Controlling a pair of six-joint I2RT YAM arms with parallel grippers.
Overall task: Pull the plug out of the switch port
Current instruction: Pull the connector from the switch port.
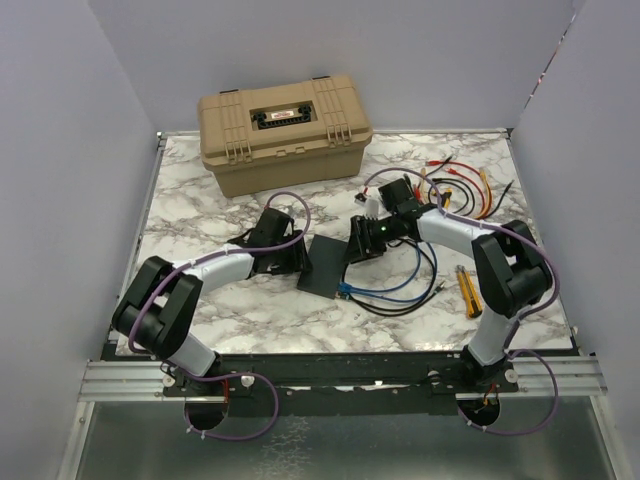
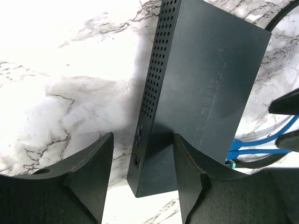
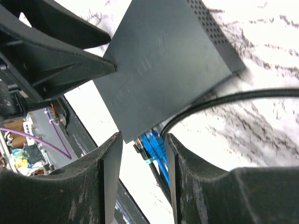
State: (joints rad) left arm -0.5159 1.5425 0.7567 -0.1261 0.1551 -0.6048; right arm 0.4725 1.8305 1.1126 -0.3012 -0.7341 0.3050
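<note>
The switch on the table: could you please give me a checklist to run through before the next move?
1. The left hand is astride the near end of the switch: ok.
2. The left hand is clamped to steady the switch: not ok, table shows between one finger and the switch's side.
3. The right hand is lined up with the blue plugs: ok, they sit between its fingers.
4. The right hand is closed on a plug: not ok, its jaws are open.
5. The black cable is clear of the right hand: cannot tell, it passes close by one finger.
</note>
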